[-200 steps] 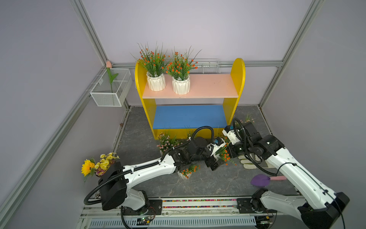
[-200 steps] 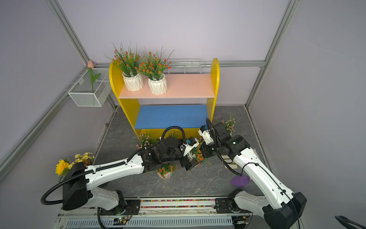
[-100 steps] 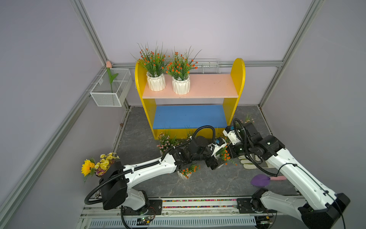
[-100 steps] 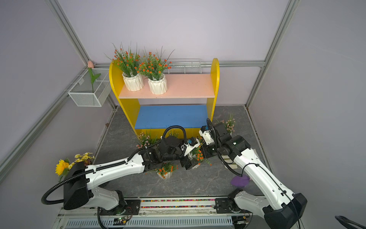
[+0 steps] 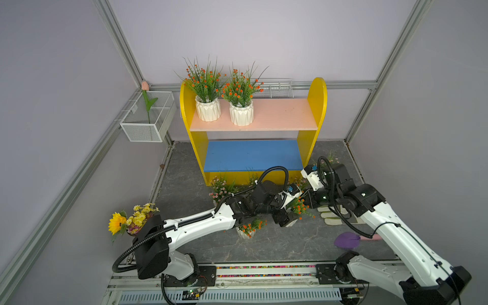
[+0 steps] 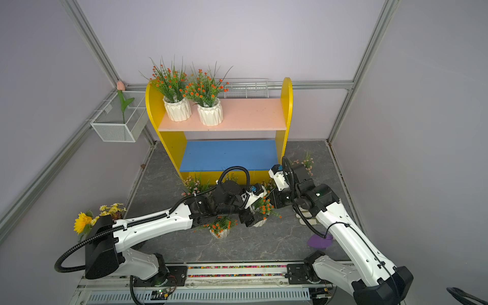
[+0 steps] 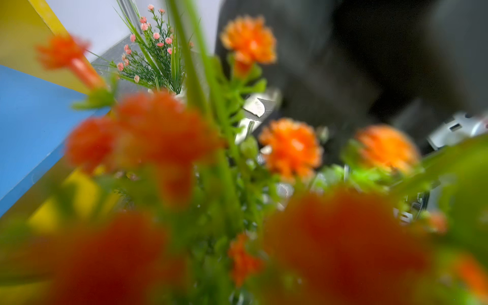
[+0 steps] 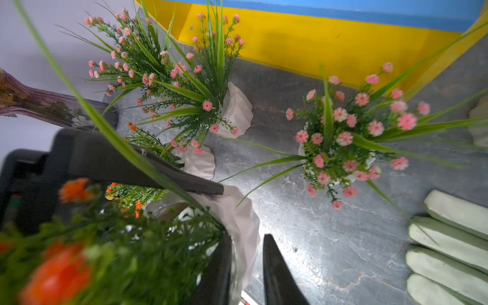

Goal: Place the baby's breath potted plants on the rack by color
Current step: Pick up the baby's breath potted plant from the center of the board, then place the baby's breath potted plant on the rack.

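1. The baby's breath plant (image 5: 299, 210), green sprigs with orange blossoms in a white faceted pot, sits tilted between the two arms. It is well above the grey marbled counter (image 5: 184, 190), just in front of the rack's right end.
2. The right pincer (image 8: 247, 237) straddles the pot's rim in a released state, with one jaw inside and the outer jaw just clear of the wall.
3. The left pincer (image 5: 287, 220) meets the same pot from the other side. One black finger (image 8: 158, 171) lies against the pot and the other is hidden, but the pincer is clenched on the pot.
4. A second orange plant (image 5: 249, 228) stands on the counter under the left arm.
5. Pink-blossomed plants stand on the counter too: one (image 5: 221, 186) before the rack's left end, one (image 8: 346, 137) near the right pincer, and one (image 5: 330, 158) beside the right panel.
6. The rack (image 5: 319, 105) has yellow round-topped panels. Its peach upper board carries two orange plants (image 5: 207, 87) (image 5: 241, 89) side by side at the left end, above a blue lower board.
7. A white glove (image 5: 330, 215) and a purple trowel (image 5: 347, 240) lie by the right arm.
8. A sunflower bouquet (image 5: 126, 220) stands at the left, and a white mesh basket (image 5: 148, 126) on the left wall holds a pink tulip (image 5: 146, 103).
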Robot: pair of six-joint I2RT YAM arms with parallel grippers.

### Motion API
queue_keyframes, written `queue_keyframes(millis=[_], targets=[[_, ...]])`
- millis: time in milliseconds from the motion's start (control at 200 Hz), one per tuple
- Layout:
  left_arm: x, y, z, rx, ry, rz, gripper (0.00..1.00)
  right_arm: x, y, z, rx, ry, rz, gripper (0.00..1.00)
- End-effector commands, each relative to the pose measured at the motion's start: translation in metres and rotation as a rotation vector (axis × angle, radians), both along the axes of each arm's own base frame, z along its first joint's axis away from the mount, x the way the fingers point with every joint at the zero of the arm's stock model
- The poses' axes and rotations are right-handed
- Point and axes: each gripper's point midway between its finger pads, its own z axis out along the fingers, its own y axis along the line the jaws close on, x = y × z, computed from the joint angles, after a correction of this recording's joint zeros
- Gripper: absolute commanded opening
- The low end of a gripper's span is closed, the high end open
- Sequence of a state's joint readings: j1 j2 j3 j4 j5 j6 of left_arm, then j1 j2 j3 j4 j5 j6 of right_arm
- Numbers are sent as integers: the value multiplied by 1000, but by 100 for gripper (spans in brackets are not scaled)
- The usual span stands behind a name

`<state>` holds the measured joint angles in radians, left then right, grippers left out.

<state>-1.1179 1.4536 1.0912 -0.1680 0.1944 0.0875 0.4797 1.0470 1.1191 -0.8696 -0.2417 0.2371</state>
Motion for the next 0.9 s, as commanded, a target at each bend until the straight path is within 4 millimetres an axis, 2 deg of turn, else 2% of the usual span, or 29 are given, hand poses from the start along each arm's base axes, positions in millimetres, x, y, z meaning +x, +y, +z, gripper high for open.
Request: queue_keyframes(millis=[0, 205, 465, 630, 895], targets=[[6, -6, 45, -98, -57, 24, 32, 3, -13, 12, 9, -57, -44, 28], [21, -2, 64, -104, -91, 95, 30, -1, -41, 25, -11, -113, -130, 36], [47, 1, 104, -91, -75, 207, 30, -10, -75, 14, -68, -138, -248, 40], [67, 8, 139, -103, -95, 298, 29, -15, -78, 6, -59, -127, -267, 42], [116, 27, 204, -181, -168, 467, 28, -13, -74, 4, -53, -117, -250, 42]])
